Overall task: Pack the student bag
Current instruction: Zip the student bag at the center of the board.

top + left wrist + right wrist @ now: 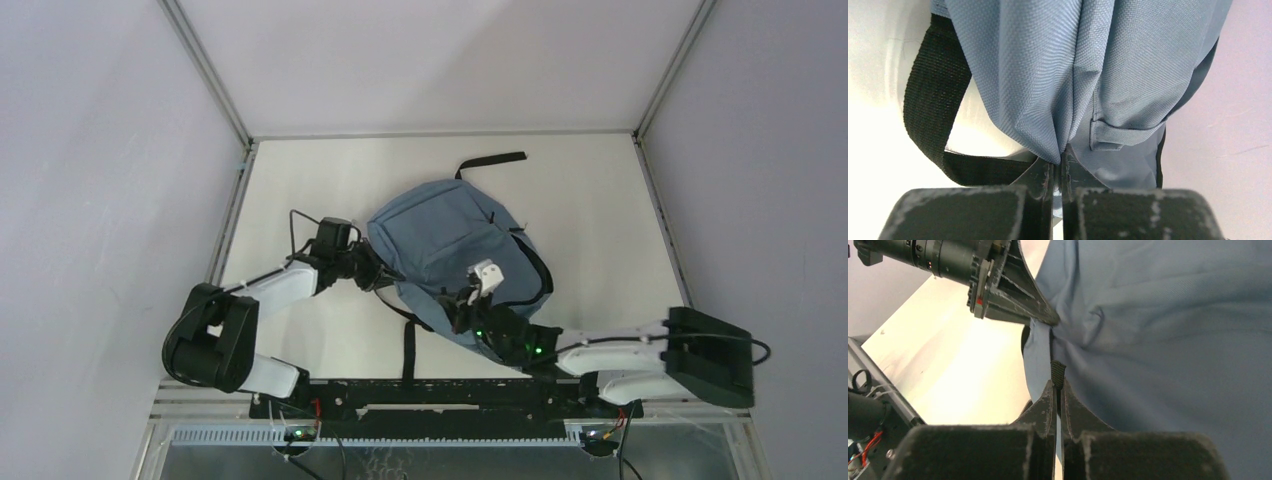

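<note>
While holding the student bag (450, 235) mid-counter, nearer the near edge, used 2 grippers.
Clamped left gripper (1058, 159) on a fabric fold (1048, 127), right gripper (1058, 390) on the zip pull (1058, 372); risked losing the pull under a skewed tug.

Robotics lab test cell: a white table (600, 200) boxed in by plain pale walls (90, 200) and aluminium frame posts (205, 70) rising toward 11 and 1 o'clock. At 6 o'clock, two robot arms, left (272, 285) and right (610, 355), are bolted to a black rail (450, 385), with exposed red wiring (317, 406) and a slotted cable duct (400, 437) just below.
</note>
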